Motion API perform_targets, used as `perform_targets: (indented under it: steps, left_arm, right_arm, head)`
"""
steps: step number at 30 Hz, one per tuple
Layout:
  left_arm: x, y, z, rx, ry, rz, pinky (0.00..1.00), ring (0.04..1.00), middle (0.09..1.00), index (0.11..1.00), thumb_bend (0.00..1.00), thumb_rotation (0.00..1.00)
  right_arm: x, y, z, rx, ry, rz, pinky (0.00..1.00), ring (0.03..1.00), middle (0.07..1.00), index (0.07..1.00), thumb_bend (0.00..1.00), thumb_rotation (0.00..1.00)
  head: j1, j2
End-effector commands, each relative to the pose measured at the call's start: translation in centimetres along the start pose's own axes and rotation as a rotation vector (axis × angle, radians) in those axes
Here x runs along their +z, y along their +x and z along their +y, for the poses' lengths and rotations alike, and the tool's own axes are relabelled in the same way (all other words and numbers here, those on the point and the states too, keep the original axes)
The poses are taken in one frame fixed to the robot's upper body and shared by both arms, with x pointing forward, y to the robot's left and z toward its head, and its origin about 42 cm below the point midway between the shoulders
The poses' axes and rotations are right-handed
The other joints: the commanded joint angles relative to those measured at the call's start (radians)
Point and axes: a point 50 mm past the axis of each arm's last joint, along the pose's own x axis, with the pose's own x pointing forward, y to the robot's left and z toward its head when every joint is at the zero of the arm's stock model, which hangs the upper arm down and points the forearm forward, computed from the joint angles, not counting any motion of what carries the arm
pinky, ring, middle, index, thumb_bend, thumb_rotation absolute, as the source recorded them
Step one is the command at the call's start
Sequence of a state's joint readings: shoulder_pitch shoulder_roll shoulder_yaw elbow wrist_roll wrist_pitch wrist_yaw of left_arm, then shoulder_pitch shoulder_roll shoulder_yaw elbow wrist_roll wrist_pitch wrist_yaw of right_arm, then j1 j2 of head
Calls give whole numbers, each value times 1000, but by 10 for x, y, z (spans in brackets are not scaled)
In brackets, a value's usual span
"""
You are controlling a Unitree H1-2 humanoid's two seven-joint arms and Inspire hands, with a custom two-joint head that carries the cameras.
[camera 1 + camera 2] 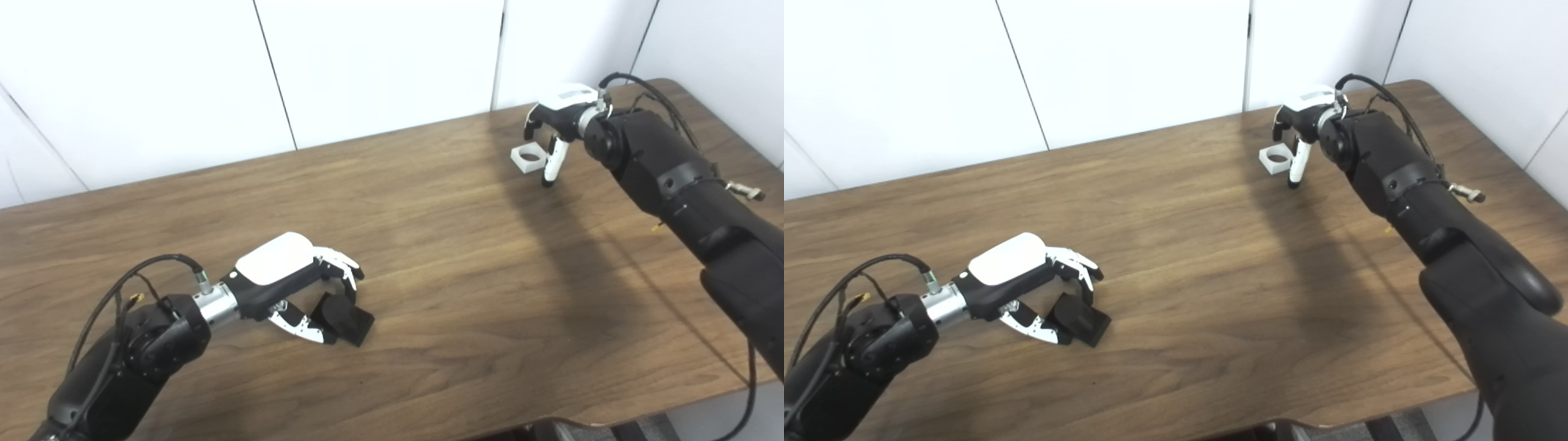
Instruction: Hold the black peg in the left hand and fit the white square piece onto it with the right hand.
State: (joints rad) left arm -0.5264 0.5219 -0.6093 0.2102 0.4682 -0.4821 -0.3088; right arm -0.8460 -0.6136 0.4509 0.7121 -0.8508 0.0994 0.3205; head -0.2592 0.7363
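Note:
The black peg [346,318], a round stub on a square base, rests on the table [429,257] at the front left. My left hand [294,278] wraps it, with the fingers [343,269] curled over its top and the thumb against the base's left edge. The white square piece [528,157], with a round hole, lies flat at the back right. My right hand [560,119] hovers over it, open. Its fingers hang just above the piece's far side, and its thumb [553,162] points down beside the piece's right edge.
The brown wooden table runs to a white panelled wall [380,61] at the back. Its rounded right corner [674,82] is just behind my right arm [674,177]. A dark chair top [563,429] shows below the front edge.

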Motion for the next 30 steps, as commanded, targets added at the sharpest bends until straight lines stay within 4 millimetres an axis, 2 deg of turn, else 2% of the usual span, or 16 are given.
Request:
perform_targets:
  steps: [1,3,5,30]
  left_arm:
    - [-8,-21,-39,-205,14,73,597,757,772,492,522,71]
    - [-9,-22,-39,-206,14,75,601,756,773,492,522,71]
    - [-9,-22,-39,-211,13,76,601,756,776,492,522,71]
    - [-7,-19,-38,-227,15,70,630,774,785,493,522,73]
  right_arm:
    - [10,3,-17,-66,-5,-33,741,825,804,589,657,155]
    - [9,2,-17,-71,-3,-34,736,823,801,519,555,148]
    - [7,2,-17,-76,3,-34,735,819,800,498,527,146]
    - [-4,-5,-12,-114,8,-40,757,798,760,484,524,144]
  head:
    - [0,1]
    - [-1,3]
    - [-2,3]
    - [0,10]
